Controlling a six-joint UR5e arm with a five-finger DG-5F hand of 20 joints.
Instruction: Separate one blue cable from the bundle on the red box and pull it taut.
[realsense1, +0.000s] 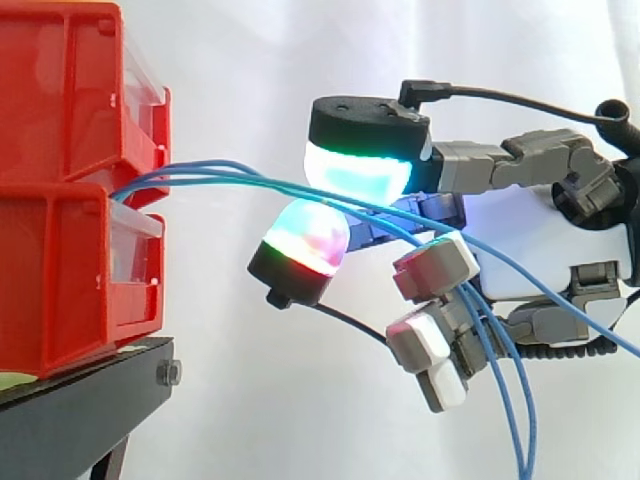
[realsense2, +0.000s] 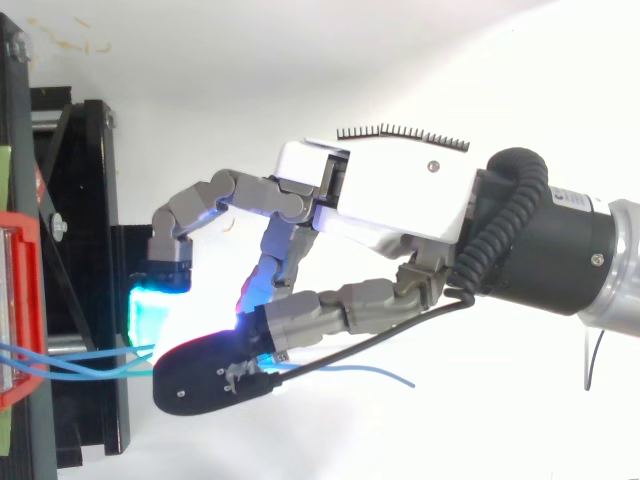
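Reaching in from the right toward the stacked red bins (realsense1: 70, 200) on the black stand (realsense1: 90, 400), the hand (realsense1: 530, 240) level before the white curtain. Closed in a pinch: two glowing fingers (realsense1: 360, 170), one pad above and one below, pressed nearly together just off the front of the bins. Gripping a blue cable (realsense1: 250, 180) there; cannot tell whether one strand or several. Fanning out as a bundle (realsense1: 165, 178) from the gap between upper and lower bin, crossing to the pads with little sag, then running past the other, curled fingers and hanging down beyond the palm. Seen from above, same pinch near the stand's front edge, cyan glow on one pad, black-backed tip of the other lying over the strands.
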